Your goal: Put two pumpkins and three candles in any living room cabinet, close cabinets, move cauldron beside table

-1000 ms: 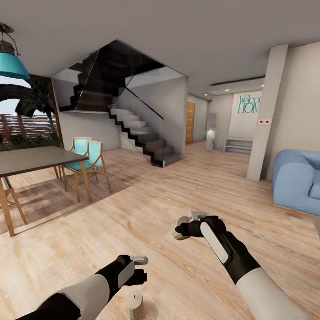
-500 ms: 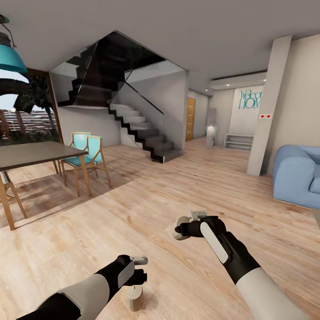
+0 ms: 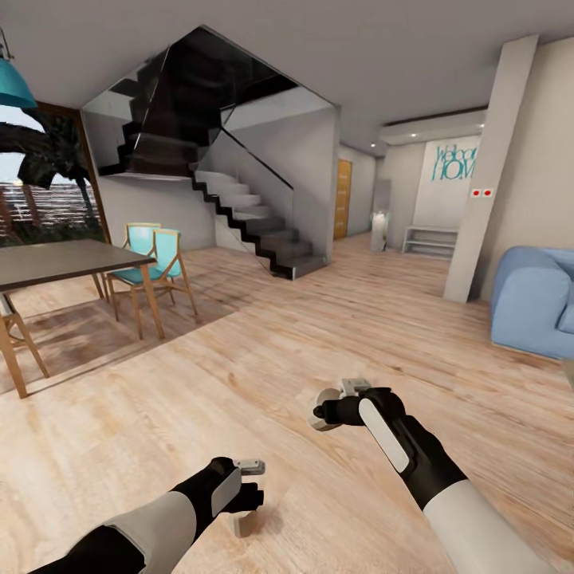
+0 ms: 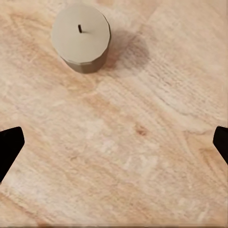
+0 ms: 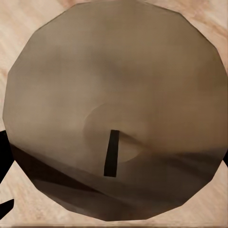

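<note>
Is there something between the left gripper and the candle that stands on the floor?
Nothing visible: in the left wrist view only bare wooden floor lies between the open left gripper and the candle.

My forearms are pale grey-white shells that run into black wrist housings. Each wrist [image 3: 383,422] carries a long white oval panel (a slimmer grey one on my left [image 3: 226,490]), and a small light-grey block sits beside each black gripper base.
</note>
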Available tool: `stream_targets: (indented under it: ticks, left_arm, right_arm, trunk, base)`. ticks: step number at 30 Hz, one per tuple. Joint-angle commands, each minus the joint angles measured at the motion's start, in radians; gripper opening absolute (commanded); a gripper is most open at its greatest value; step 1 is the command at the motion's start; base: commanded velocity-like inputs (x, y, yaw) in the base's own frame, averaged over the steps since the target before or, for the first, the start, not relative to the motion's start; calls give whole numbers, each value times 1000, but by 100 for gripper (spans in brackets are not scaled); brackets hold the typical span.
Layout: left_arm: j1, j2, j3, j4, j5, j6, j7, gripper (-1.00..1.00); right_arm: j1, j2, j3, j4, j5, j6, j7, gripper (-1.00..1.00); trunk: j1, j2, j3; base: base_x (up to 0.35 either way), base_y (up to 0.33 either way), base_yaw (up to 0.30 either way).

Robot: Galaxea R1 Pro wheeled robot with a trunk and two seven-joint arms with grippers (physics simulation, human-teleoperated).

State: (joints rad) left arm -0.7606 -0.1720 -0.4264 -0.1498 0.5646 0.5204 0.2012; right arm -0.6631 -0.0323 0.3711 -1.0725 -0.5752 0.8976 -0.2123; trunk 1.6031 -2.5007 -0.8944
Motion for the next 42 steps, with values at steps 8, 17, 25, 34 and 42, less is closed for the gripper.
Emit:
stream_targets:
  ticks: [8,17,25,34,42]
  left_arm:
    - [0,1,-6,-2,11,2,7,100]
    - [0,2,-6,-2,11,1,9,100]
    - [0,2,-6,-1,11,1,9,100]
    - [0,3,-6,-1,11,1,9,100]
    - [0,3,-6,-1,11,0,9,100]
  right_arm:
    - [-1,-1,3,-1,-11,1,-10,-100]
    - [-1,-1,3,-1,-11,1,-10,-100]
    - [-1,-1,3,-2,-10,1,-10,-100]
    - [-1,-1,3,-2,-10,1,-10,-100]
    - [-1,0,3,-2,-11,1,-10,-100]
  trunk:
    - [1,-1,-25]
    - [1,-1,-40]
    - [1,-1,-52]
    - [1,-1,-65]
    - [1,-1,-66]
  base:
    - [0,0,0]
    - [0,0,0]
    - [21,4,0]
    - [243,72,0]
    - [25,6,0]
